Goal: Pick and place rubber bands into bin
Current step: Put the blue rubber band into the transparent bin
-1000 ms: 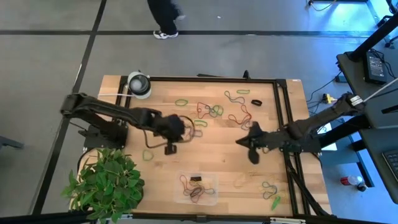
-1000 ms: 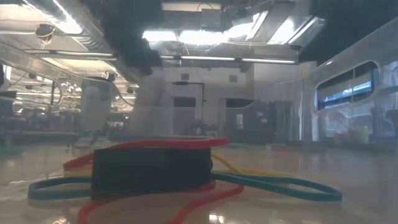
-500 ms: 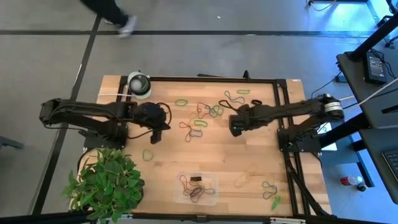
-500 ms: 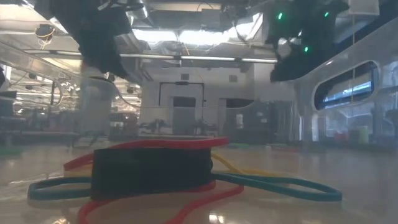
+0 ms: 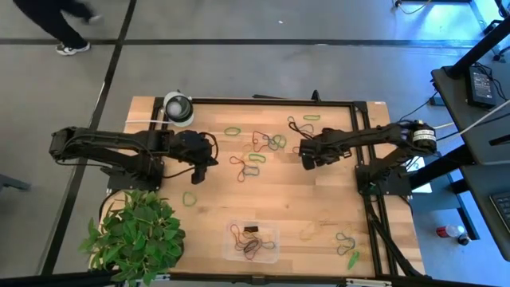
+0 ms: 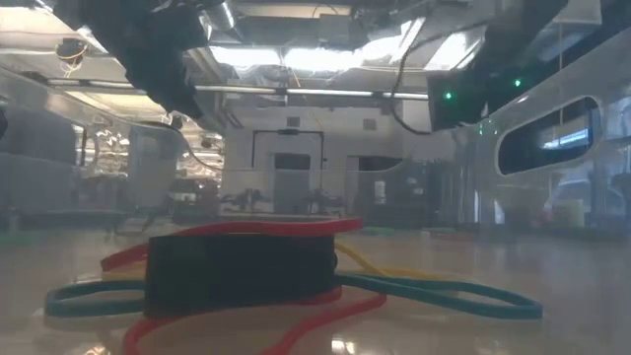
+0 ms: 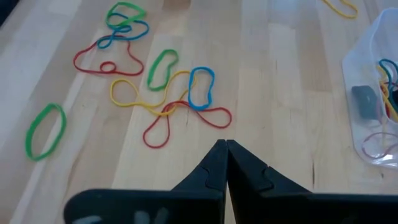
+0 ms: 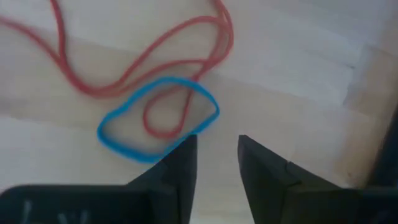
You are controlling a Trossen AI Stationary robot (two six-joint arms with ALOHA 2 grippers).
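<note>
Clear bin (image 5: 253, 241) holds several rubber bands (image 5: 241, 235), small black block (image 5: 250, 229).

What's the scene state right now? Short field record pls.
left end effector: shut, empty, near a tangle of bands
right end effector: open, empty, just over a blue rubber band crossed with a red rubber band
bin: near table edge, a few bands and a dark block inside
loose bands: scattered on the wooden table
</note>
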